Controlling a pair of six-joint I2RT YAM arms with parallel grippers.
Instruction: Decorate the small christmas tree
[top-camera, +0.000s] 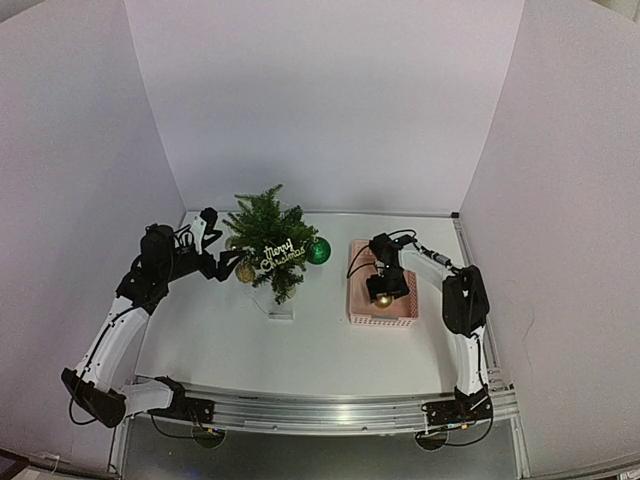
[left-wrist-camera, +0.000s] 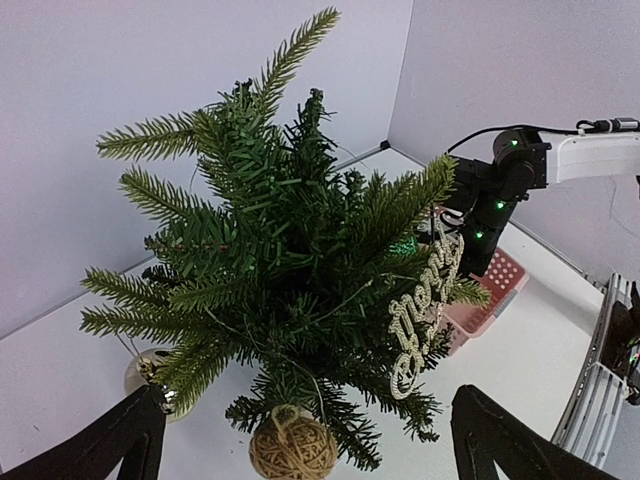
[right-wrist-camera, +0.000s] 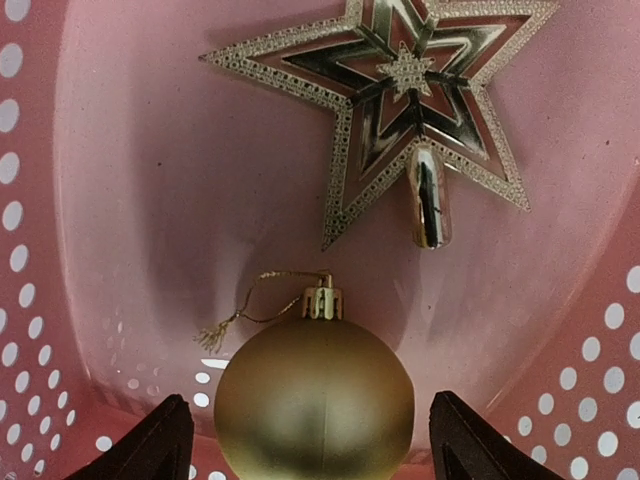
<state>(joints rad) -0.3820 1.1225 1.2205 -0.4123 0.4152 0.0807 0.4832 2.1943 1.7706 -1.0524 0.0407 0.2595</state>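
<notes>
While the tree (top-camera: 268, 240) stands left of centre, the left gripper (left-wrist-camera: 305, 420) gapes wide just beside its near branches and could tip it. Right, in the basket (top-camera: 352, 292), the right gripper (right-wrist-camera: 308, 430) straddles the ball (right-wrist-camera: 314, 400), fingers apart, not touching. Smooth and round, the ball may squirt out as they close, or roll onto the star (right-wrist-camera: 400, 110).

table (top-camera: 320, 350): tree (top-camera: 268, 240) left of centre, basket (top-camera: 356, 300) to its right, apart | basket: ball (right-wrist-camera: 313, 400) at the near end, star (right-wrist-camera: 400, 110) behind it | tree: sign (top-camera: 283, 253) on front branches, bauble (top-camera: 318, 251) on right side, string ball (left-wrist-camera: 293, 447) low on left side
</notes>
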